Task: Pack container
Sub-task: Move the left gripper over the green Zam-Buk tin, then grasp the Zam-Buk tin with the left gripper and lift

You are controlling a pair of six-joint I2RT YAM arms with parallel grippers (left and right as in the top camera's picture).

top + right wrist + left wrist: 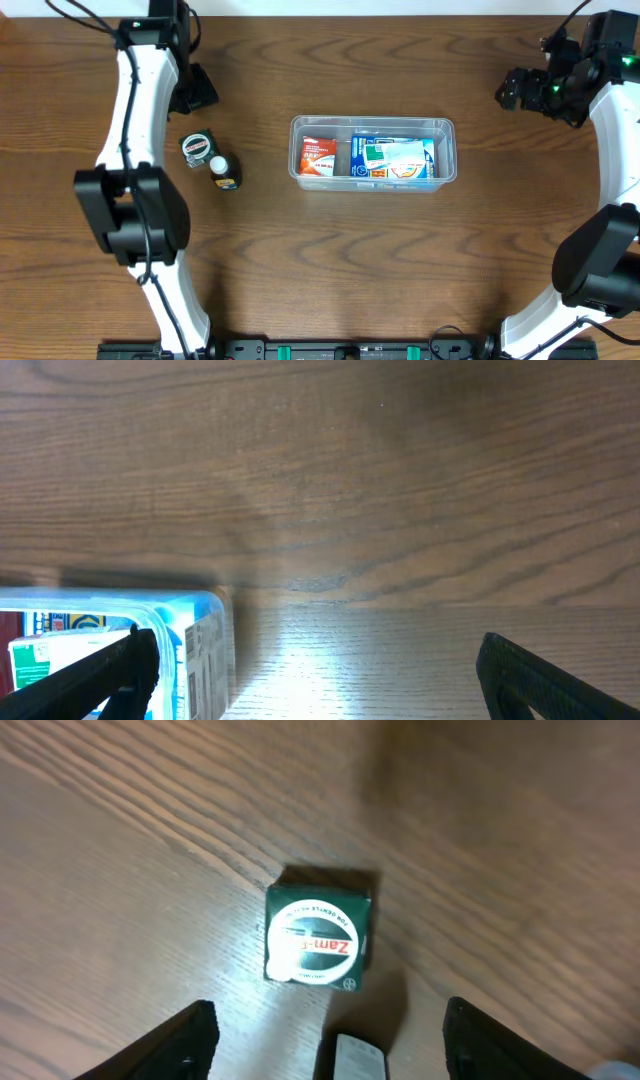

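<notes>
Left hand (330, 1012) fingers cropped; bottle (352, 1060) (cap only) barely visible.

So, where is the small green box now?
In the overhead view, the green box sits on the table, left of the container, beside a small bottle.

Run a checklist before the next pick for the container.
1. Left fingers spread with nothing between them: ok.
2. Green box lies free on the table, ahead of the left fingers and roughly centred between them: ok.
3. Small bottle lies close beside the green box; whether there is enough gap to grasp one without nudging the other: cannot tell.
4. Container upright and uncovered: ok.
5. Room left inside, beside the orange packet and the blue-and-white carton: cannot tell.
6. Right fingers spread, holding nothing, off to the container's side: ok.
</notes>
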